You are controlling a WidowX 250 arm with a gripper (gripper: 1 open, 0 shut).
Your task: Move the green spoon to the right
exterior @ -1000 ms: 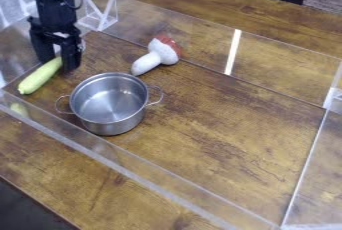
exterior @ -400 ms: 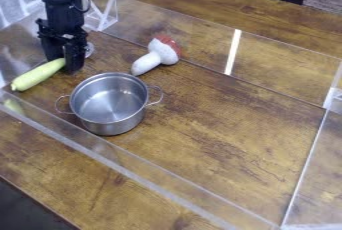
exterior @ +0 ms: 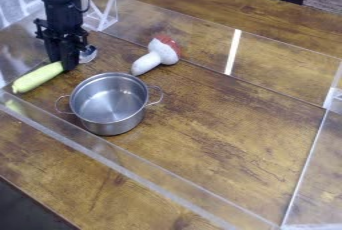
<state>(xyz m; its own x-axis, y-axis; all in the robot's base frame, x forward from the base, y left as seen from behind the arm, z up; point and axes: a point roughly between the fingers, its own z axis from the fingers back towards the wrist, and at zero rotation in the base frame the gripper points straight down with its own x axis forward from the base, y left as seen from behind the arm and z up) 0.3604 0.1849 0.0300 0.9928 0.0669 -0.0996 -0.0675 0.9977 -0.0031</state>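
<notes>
A black robot arm reaches straight down over the far-left part of a dark wooden tabletop, its end effector set at the upper-right end of the green spoon. The spoon lies flat on the wood near the left edge, its long axis running diagonally: the thick yellow-green handle points toward the lower left, and the other end rises to the upper right, where it passes between the black fingers. The fingers stand narrowed about that end, though the view does not settle whether they have it clamped, and the spoon's bowl shows just to the right of them.

Just right of the spoon and nearer the camera sits a small steel pot with 2 side handles, upright and apart from the spoon. Beyond the pot, a white toy mushroom with a red cap lies on its side, the cap pointing up and to the right. A low clear plastic wall borders the work area.
</notes>
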